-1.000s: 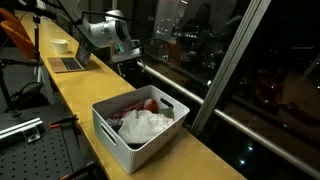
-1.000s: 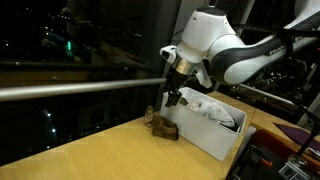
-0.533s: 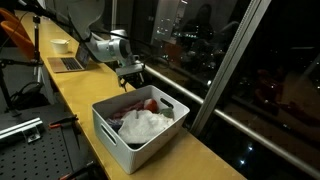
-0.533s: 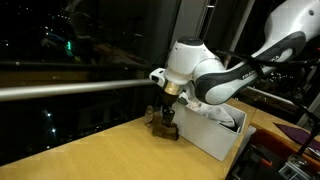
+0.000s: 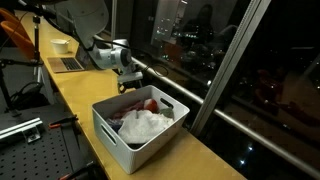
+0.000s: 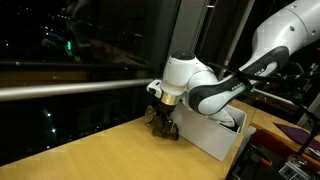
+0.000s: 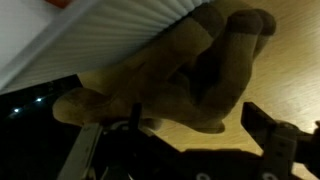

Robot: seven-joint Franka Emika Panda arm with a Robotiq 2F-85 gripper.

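At the window edge of the wooden counter (image 6: 90, 155), your pincer (image 6: 166, 122) hangs low over a brown plush toy (image 6: 160, 126), jaws spread as wide as they go and gripping nothing. In the wrist view the toy (image 7: 190, 80) fills the middle of the frame. One finger shows at 7 o'clock and the other at 4 o'clock, so the toy lies between them and on toward 12 o'clock. You cannot tell from these views whether either finger touches it. A white basket (image 6: 205, 138) stands just beside the toy at 3 o'clock in an exterior view, and its ribbed wall (image 7: 110, 35) sits at 11 o'clock in the wrist view. White cloth (image 5: 145, 125) lies inside the basket.
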